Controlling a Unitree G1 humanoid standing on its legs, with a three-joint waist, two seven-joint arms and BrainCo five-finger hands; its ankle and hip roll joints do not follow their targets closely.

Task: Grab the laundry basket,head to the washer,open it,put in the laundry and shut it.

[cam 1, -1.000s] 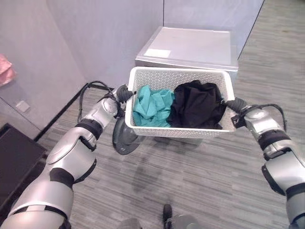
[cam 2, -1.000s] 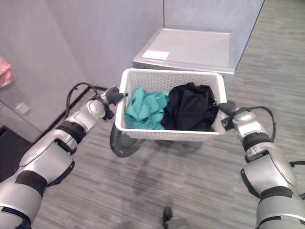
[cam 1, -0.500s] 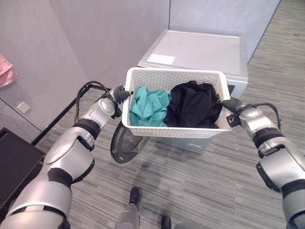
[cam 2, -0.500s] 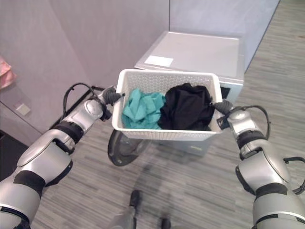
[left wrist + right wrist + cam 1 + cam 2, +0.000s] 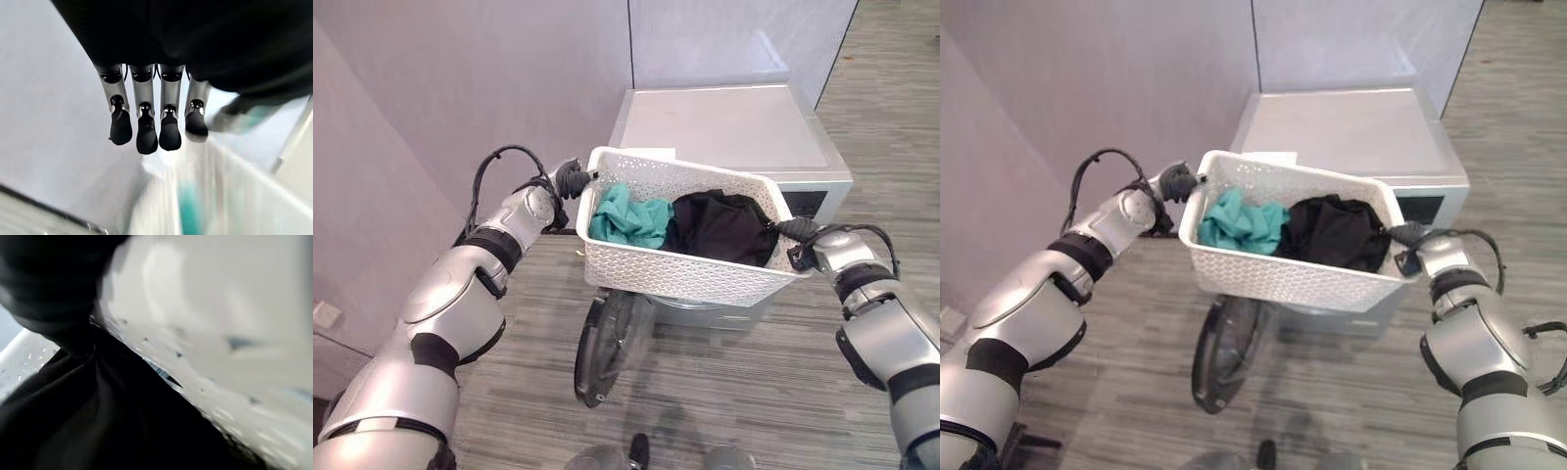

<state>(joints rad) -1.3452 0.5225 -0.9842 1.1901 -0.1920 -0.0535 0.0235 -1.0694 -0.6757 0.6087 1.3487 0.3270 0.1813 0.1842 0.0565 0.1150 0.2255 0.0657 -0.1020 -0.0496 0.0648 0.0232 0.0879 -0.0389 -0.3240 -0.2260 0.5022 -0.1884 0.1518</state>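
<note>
Your left robot hand sits at the left end of the white perforated plastic laundry basket; its fingers are closed on the rim, helping hold the basket up. Between your two hands the basket hangs in the air, tilted, its walls a lattice of small holes. Inside it, a crumpled teal cloth lies nearer the left robot hand and a black garment nearer the right. Just below and behind the basket stands the boxy grey washer with a smooth flat top, its round dark door swung open. Your right robot hand is at the basket's right end; its closed fingers clasp the rim.
</note>
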